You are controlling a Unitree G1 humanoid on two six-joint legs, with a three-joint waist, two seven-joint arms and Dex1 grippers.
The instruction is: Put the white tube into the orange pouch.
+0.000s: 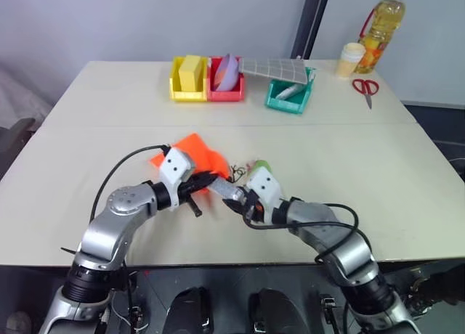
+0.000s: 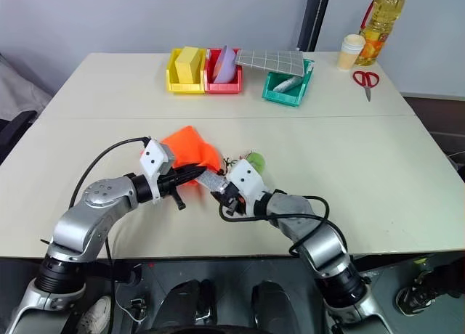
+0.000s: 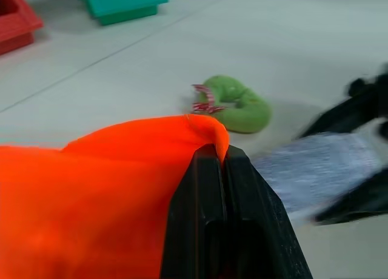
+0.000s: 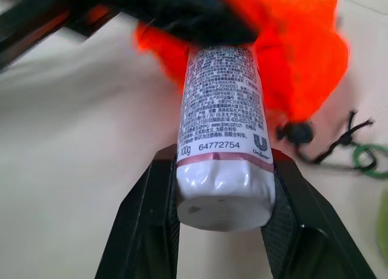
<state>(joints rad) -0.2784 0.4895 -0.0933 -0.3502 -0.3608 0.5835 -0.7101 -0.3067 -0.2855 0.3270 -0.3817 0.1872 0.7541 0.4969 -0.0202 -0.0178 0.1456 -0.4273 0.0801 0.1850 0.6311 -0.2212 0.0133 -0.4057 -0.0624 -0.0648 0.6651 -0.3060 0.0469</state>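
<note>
The orange pouch [image 1: 195, 149] lies bunched near the table's middle. My left gripper [image 1: 212, 178] is shut on its fabric edge, and the left wrist view shows the cloth [image 3: 91, 188] folded over the closed fingertips. My right gripper [image 4: 221, 170] is shut on the white tube [image 4: 221, 127], held by its round, capped end with small print facing up. The tube's far end sits at the pouch's mouth, under the dark left fingers. The pouch's black cord [image 4: 339, 139] trails to a green ring tag [image 3: 236, 103] on the table beside it.
At the back stand a yellow bin [image 1: 187, 80], a red bin [image 1: 225, 86] and a teal bin [image 1: 289, 96] with a grey grid mat [image 1: 272, 67] across them. An oil bottle [image 1: 383, 25], a cup [image 1: 351, 58] and red scissors [image 1: 365, 87] are back right.
</note>
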